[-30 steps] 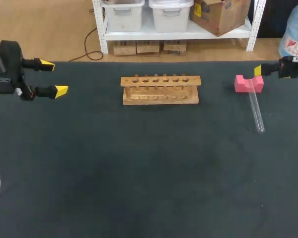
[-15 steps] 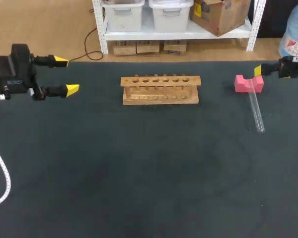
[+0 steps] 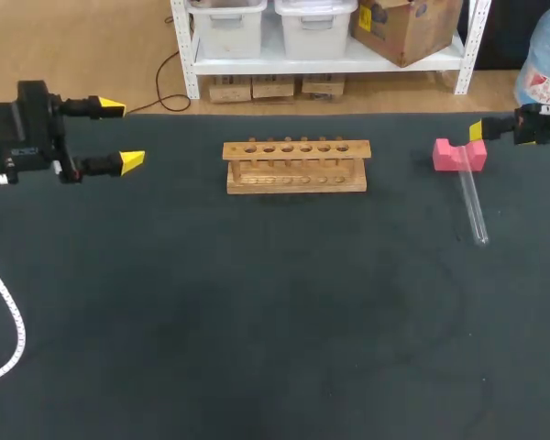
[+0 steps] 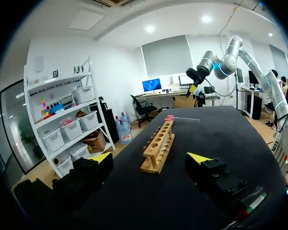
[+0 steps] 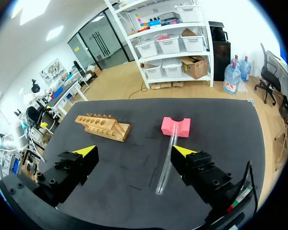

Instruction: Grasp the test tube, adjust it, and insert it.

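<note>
1 test tube lies on the right side of the tabletop. Its far end is propped in the notch of a pink block and its near end is down on the dark surface. Its long axis runs near to far, with the near end drifting slightly right.

The right pincer is much the nearer of the 2. It hangs just right of the block, at the far right edge. Its yellow tips are spread wide and hold nothing, and the tube lies ahead of them and below. I judge that the grasp falls to this arm, and that it calls for coming down with the fingers set across the tube's long axis.

The wooden rack stands in the middle of the far half, well apart from the tube on its left, with 6 holes along its top. Further left, the left pincer hovers with its fingers also parted and empty, pointing toward the rack.

No label or writing is legible on the tube, block or rack.
</note>
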